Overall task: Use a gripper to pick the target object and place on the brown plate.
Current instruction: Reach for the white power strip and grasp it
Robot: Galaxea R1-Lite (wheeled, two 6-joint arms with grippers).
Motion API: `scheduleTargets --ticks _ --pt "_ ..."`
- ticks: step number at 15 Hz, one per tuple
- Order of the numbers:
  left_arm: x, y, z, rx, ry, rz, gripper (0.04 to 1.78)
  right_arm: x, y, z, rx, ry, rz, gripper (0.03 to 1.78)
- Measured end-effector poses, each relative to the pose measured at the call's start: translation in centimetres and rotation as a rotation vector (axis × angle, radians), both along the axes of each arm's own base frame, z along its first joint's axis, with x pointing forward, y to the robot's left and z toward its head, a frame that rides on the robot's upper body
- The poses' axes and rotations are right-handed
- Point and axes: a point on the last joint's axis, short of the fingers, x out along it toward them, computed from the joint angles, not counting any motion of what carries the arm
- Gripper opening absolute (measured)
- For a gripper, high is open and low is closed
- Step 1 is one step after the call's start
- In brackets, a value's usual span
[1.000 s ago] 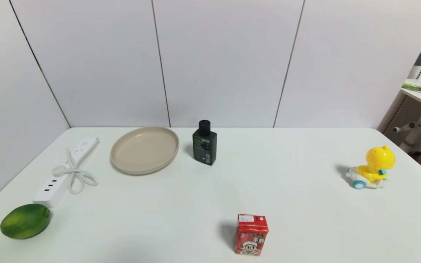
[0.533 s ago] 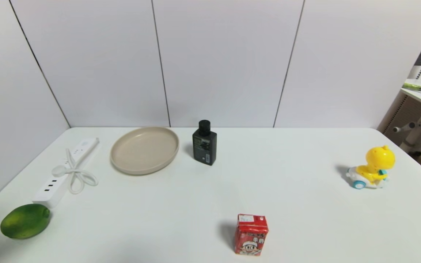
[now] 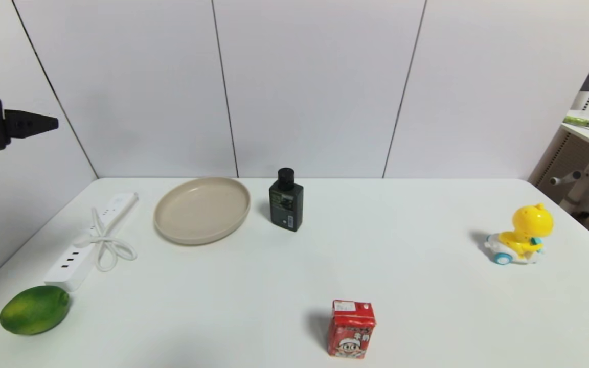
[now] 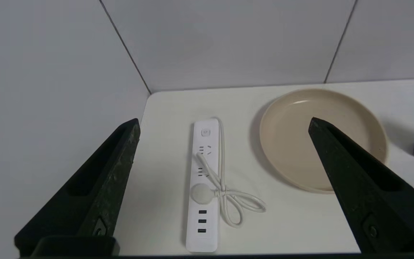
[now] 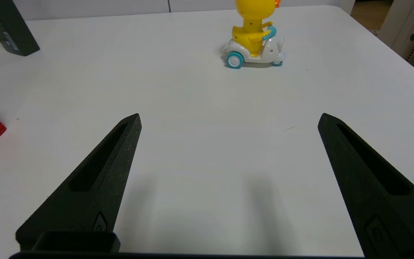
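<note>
long white power strip flat on the table at the far left, just beside the brown plate, green fruit near its close end. left gripper spread wide, high above it, empty. right gripper spread too, idle over bare table. likely rigid, light, smooth-sided; best pinched across the narrow body near the middle, clear of the floppy looped cord. longer than the plate, so bound to overhang.

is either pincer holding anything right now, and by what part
Nothing is held. The left pincer is open, up above the power strip; the right pincer is open over bare table.
</note>
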Motion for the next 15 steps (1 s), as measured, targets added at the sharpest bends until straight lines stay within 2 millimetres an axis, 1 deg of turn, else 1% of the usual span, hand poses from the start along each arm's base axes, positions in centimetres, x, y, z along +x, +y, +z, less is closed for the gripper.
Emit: scheduleTargets --ticks 2,3,6,9,11,12,15 --pt "3.3 1.0 -0.7 -0.015 0.139 0.028 1.69 0.0 0.0 0.0 0.0 0.0 0.0 1.7" --pt "4.8 1.6 -1.5 -0.023 0.227 0.043 1.69 0.0 0.0 0.0 0.0 0.0 0.0 1.7" --pt "8.5 3.5 -4.6 -0.034 0.47 0.068 1.69 0.0 0.0 0.0 0.0 0.0 0.0 1.7" --pt "11.9 4.9 -8.2 -0.06 0.623 0.078 1.69 0.0 0.0 0.0 0.0 0.0 0.0 1.7" --pt "13.9 5.5 -10.5 -0.076 0.689 0.079 1.69 0.0 0.0 0.0 0.0 0.0 0.0 1.7" --pt "14.6 5.7 -11.3 -0.081 0.71 0.078 1.69 0.0 0.0 0.0 0.0 0.001 0.0 1.7" --pt "16.0 6.0 -13.3 -0.104 0.759 0.06 1.69 0.0 0.0 0.0 0.0 0.0 0.0 1.7"
